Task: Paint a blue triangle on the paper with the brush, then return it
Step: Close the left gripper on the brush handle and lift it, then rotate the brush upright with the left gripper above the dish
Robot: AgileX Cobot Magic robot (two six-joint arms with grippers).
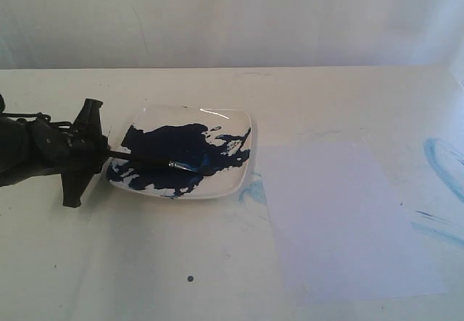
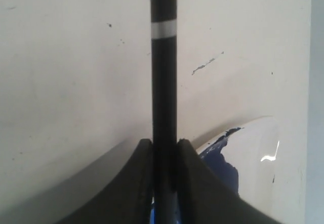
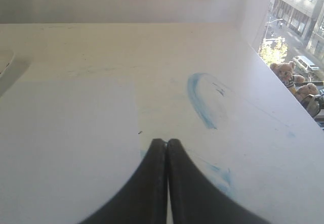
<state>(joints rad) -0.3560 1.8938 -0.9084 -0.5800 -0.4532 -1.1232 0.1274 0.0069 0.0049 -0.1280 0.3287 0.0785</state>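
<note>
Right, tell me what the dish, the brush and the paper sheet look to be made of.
Dish: likely glazed ceramic, possibly glass; glossy white, with bright highlights along its rim.
Brush: black handle with a smooth, slightly shiny coat, probably lacquered wood or plastic; the silver band looks painted or metal.
Paper: thin matte sheet, lying flat with no shine.

The exterior view looks slightly down across the table (image 1: 145,263) toward the back wall (image 1: 217,17). The left wrist view sits close over the rim of the dish (image 2: 258,158), the right wrist view low over the paper (image 3: 66,133); the exterior shows both
</note>
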